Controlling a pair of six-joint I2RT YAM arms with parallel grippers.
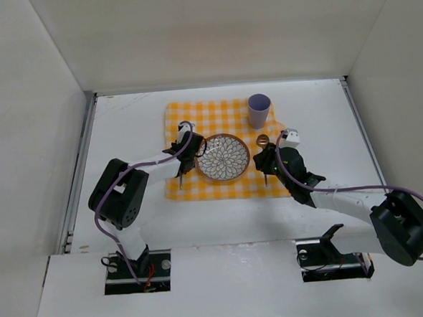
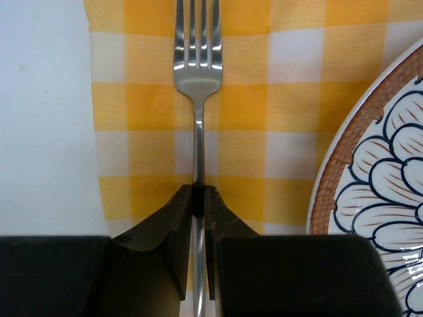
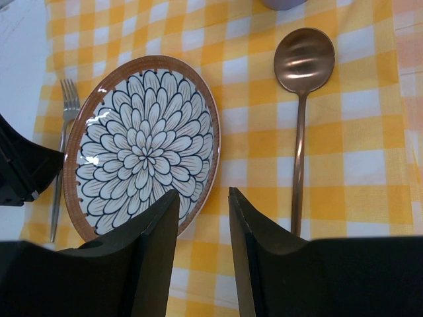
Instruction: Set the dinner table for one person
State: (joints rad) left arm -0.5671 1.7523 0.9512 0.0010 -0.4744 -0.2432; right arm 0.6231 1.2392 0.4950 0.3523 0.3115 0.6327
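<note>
Clamping the fork [image 2: 197,79], left claw [image 2: 198,198]; tines away, axis near-to-far; right claw [image 3: 201,205] parted, empty.

My two arms were built of white links and bulky black joint blocks, the left arm [image 1: 120,196] the same as the right arm [image 1: 399,226]. A thin purple cable [image 1: 364,188] ran in loops along each one. My fingers [image 3: 158,257] were matte black, thick and wedge-shaped. Each base [image 1: 137,267] was a black plate.
</note>
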